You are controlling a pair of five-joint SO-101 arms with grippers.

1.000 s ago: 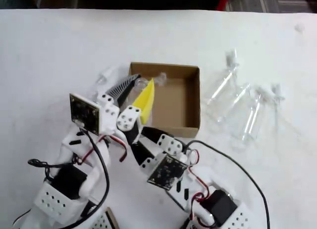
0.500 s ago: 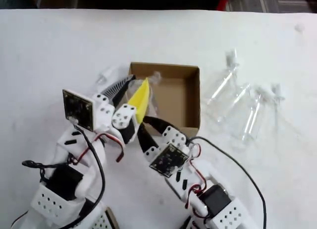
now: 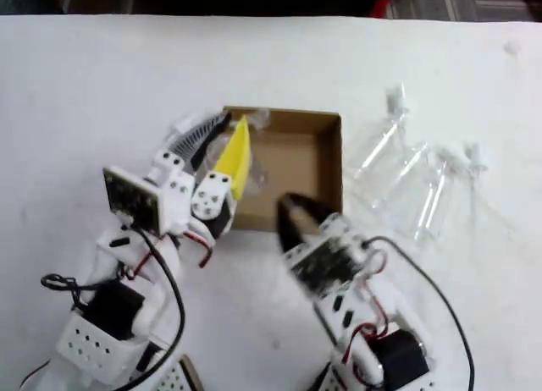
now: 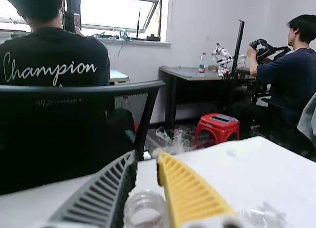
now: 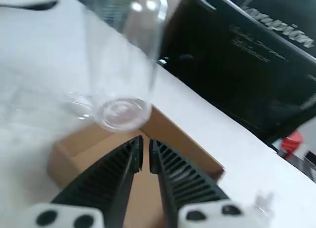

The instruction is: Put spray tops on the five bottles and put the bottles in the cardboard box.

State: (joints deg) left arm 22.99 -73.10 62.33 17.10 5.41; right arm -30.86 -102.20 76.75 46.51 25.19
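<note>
Left gripper [image 4: 146, 159]: clamped on a bottle [image 4: 145, 208], at the 9 o'clock rim of the box [image 3: 284, 112].
Right gripper [image 5: 146, 141]: jaws nearly together, empty, at the box's 6 o'clock edge.
Four loose bottles [image 3: 423, 196]: on the table [image 3: 102, 86], at 3 o'clock of the box.

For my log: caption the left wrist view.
Left claw shut on a clear bottle, white table beyond.

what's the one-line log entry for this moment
left gripper: shut on bottle at box's far-left corner | right gripper: shut, empty, over box's near edge | other bottles: lying right of box
</note>
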